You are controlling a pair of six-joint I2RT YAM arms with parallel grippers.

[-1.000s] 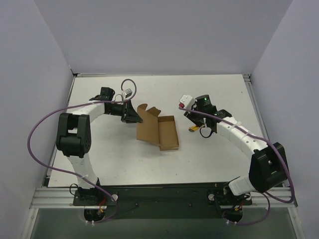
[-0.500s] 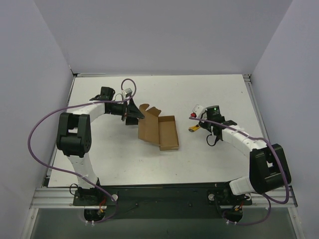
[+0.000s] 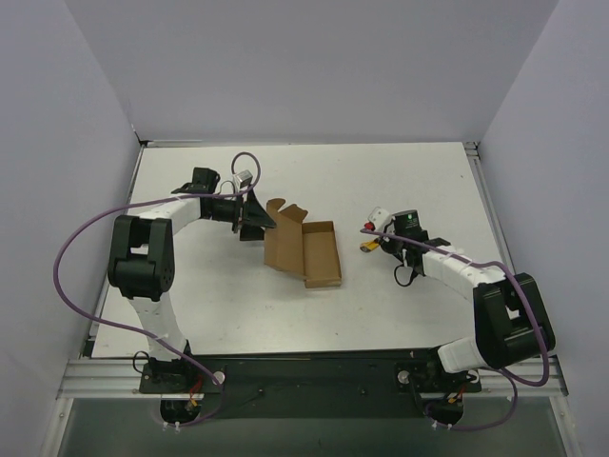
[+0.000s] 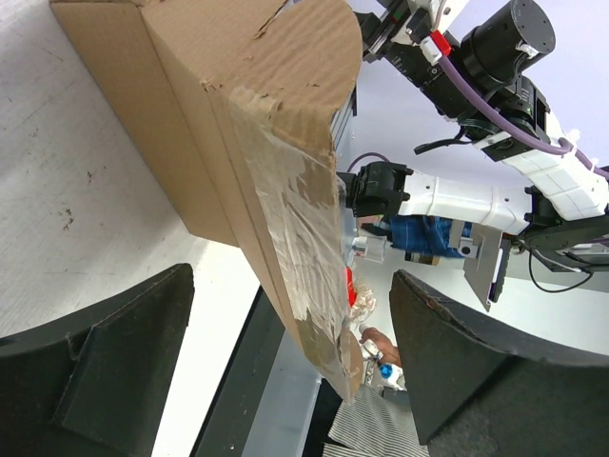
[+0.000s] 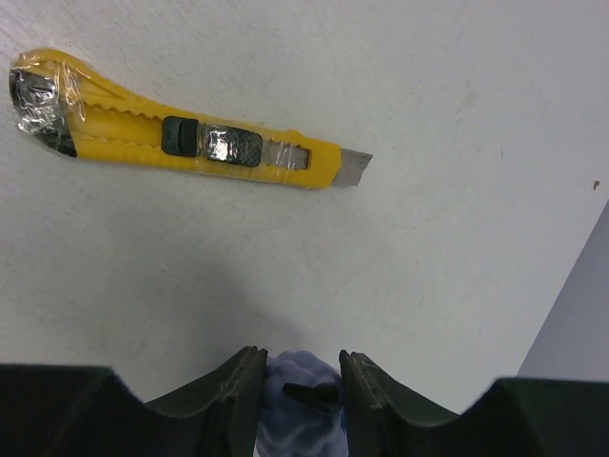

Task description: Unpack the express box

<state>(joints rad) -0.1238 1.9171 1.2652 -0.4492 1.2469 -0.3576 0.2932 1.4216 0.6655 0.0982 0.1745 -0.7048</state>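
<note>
Since the earlier view, left gripper (image 3: 257,217) has spread its fingers (image 4: 105,362) wide, releasing the taped flap that stands between them. Express box (image 3: 304,252) lies open at mid-table (image 3: 428,171). Right of it, the yellow utility knife (image 5: 181,143) lies flat; right gripper (image 5: 298,367), lowered beside it, clamps a small bluish lump (image 5: 300,417).
</note>
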